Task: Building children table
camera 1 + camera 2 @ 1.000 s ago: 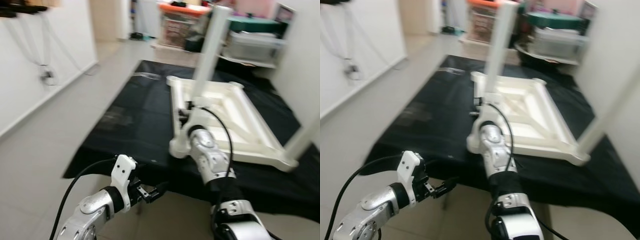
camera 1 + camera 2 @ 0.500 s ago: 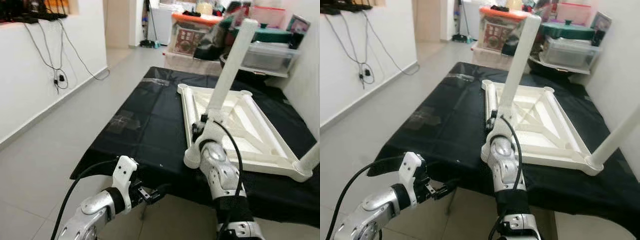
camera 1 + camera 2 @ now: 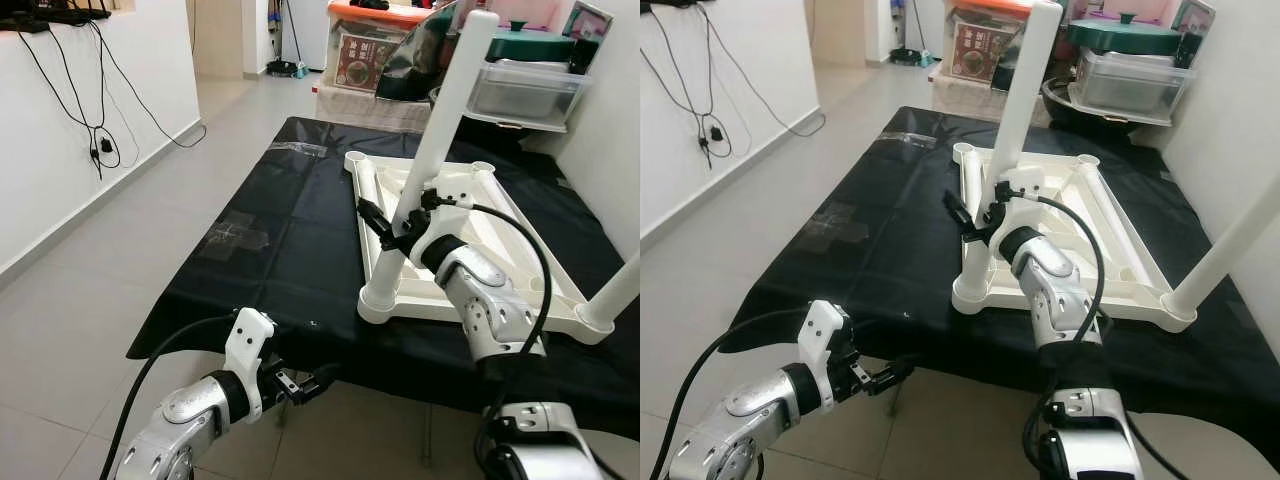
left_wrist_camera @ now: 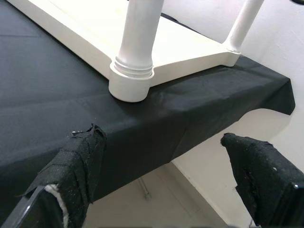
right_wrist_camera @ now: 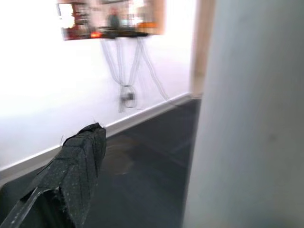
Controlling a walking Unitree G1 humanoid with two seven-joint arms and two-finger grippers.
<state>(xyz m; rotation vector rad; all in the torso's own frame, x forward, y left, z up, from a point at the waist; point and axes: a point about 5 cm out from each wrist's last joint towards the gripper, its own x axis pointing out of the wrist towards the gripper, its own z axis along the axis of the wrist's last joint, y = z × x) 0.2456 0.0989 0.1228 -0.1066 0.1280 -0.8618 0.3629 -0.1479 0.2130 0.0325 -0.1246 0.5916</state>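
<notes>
A white children's table [image 3: 470, 262] lies upside down on a black cloth [image 3: 280, 240]. One white leg [image 3: 440, 140] stands up from its near left corner. A second leg [image 3: 622, 290] rises at the near right corner. My right gripper [image 3: 390, 226] is at the lower part of the near left leg, open, with one black finger [image 3: 369, 212] on the leg's left side. In the right wrist view that finger [image 5: 76, 166] stands apart from the leg [image 5: 247, 118]. My left gripper [image 3: 305, 385] is held open in front of the cloth's front edge, with its fingertips [image 4: 88, 142] wide apart.
Plastic storage boxes [image 3: 520, 90] and a carton [image 3: 365, 60] stand behind the cloth. A white wall with hanging cables [image 3: 95, 110] runs along the left, with tiled floor [image 3: 120, 260] beside it. Another wall [image 3: 610, 130] is close on the right.
The camera has shifted. My right forearm has swung to the right, and its gripper has risen from the leg's base socket to higher up the leg. The left gripper has stayed in place.
</notes>
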